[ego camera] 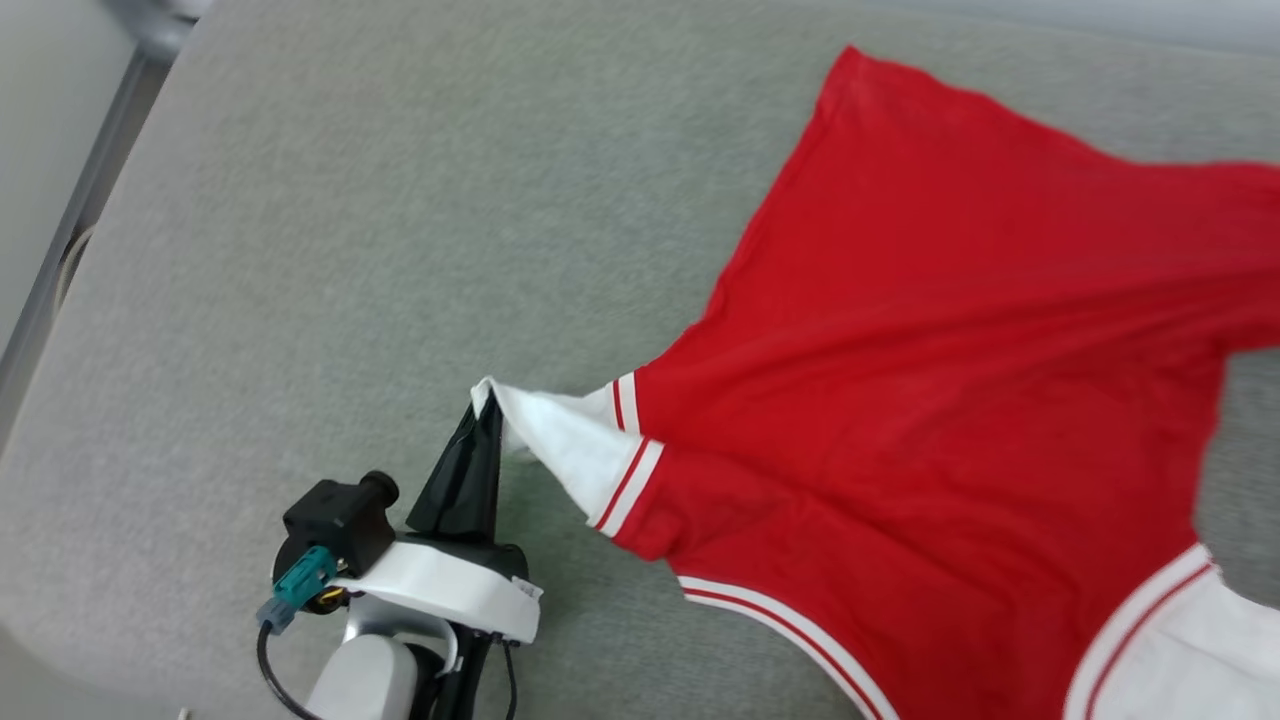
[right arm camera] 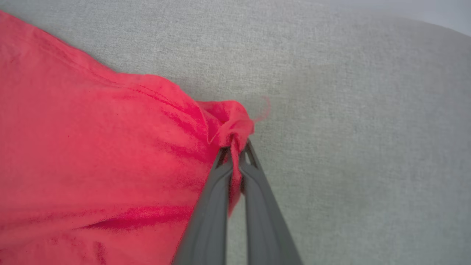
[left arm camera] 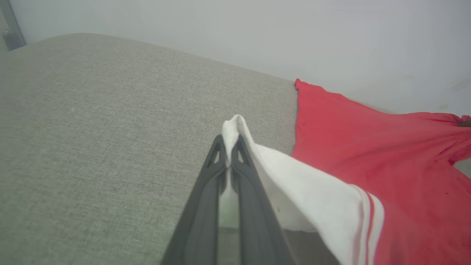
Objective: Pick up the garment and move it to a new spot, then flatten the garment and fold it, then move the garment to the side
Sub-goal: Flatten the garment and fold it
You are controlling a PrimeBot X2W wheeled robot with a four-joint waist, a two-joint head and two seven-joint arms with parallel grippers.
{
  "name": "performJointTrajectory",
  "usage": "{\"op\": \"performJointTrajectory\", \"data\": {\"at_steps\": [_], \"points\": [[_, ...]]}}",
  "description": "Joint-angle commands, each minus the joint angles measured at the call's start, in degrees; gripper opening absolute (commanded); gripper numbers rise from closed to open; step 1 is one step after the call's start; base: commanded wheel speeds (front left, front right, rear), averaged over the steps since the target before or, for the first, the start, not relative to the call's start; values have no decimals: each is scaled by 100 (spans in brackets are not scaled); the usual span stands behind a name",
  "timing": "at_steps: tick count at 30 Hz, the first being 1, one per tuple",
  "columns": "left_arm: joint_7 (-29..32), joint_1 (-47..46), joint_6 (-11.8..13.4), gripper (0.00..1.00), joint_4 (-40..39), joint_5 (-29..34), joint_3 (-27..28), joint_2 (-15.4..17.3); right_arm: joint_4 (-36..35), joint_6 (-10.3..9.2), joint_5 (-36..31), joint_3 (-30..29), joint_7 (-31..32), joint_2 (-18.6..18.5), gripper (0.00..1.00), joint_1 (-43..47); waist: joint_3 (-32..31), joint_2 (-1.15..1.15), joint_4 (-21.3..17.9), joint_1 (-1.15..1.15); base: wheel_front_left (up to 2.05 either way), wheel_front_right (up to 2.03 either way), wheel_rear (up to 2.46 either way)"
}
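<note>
Both grippers are on cloth here! The left gripper (ego camera: pixel 487 408) is pinched tight on the tip of a white sleeve (ego camera: pixel 560 445) of the red jersey (ego camera: pixel 930 400), and that sleeve is drawn out taut into a point. In the right wrist view, the right gripper (right arm camera: pixel 235 149) is clamped on a bunched red edge of the shirt, with fabric puckered around the fingertips. The jersey lies spread across the right half of the grey cushion (ego camera: pixel 330 250), plain red side up with no lettering showing. Stretch lines run through its body. The second white sleeve (ego camera: pixel 1180 660) sits toward the cushion's near right.

Where does that leave the job? By my reading this is the flattening stage. The shirt is opened out on the cushion but creased and skewed, not smooth. The fold is not yet made, and the move to the side comes after that.

The left half of the cushion shows bare fabric, so there is room to work. A pale wall (left arm camera: pixel 257 33) rises just behind the cushion's far edge, and a grey rail (ego camera: pixel 60 250) runs beside its left edge. The one hindrance, as I judge it, is the shirt's own far corner, which lies right at the cushion's far edge.
</note>
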Motion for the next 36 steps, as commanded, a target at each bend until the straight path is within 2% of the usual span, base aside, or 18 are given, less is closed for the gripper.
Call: {"op": "performJointTrajectory", "data": {"at_steps": [1,8,13,18,25,28,31,32,33,34,36], "points": [[-24,56,-11,0,25,50,46,-3,-53,-9,44,-44,-23,-58,0,262,-391,0,-402,0,0,0,0],[-25,289,-11,0,212,86,390,176,-904,-8,379,-602,-271,156,0,1759,-848,0,-1111,0,0,0,0],[-25,423,-11,0,356,63,625,312,-1683,-6,471,-1112,-437,544,0,3045,-1062,0,-1559,0,0,0,0],[-19,605,-11,0,493,50,822,377,-2418,-7,405,-1583,-420,1127,0,4172,-1228,0,-1927,0,0,0,0],[-19,759,-11,0,625,30,1041,417,-3263,-7,229,-2115,-329,2072,0,5422,-1266,0,-2116,0,0,0,0],[-18,797,-8,0,667,4,1162,399,-3458,-6,205,-2087,-180,2494,0,5804,-1242,0,-2169,0,0,0,0],[-19,809,-8,0,674,29,1196,365,-3482,-6,215,-2014,-145,2748,0,6069,-1224,0,-2191,0,0,0,0],[-19,810,-9,0,664,39,1204,356,-3505,-6,220,-2017,-229,2788,16,6079,-1216,0,-2200,0,0,0,0],[-19,813,-9,0,661,43,1205,345,-3513,-6,223,-2034,-338,2818,48,6073,-1209,0,-2202,0,0,0,0],[-19,813,-9,0,663,54,1197,335,-3533,-6,219,-2002,-464,2827,100,6049,-1207,0,-2200,0,0,0,0],[-19,786,-9,0,664,64,1160,322,-3618,-6,213,-2006,-869,2779,100,5901,-1191,0,-2185,0,0,0,0]]}}
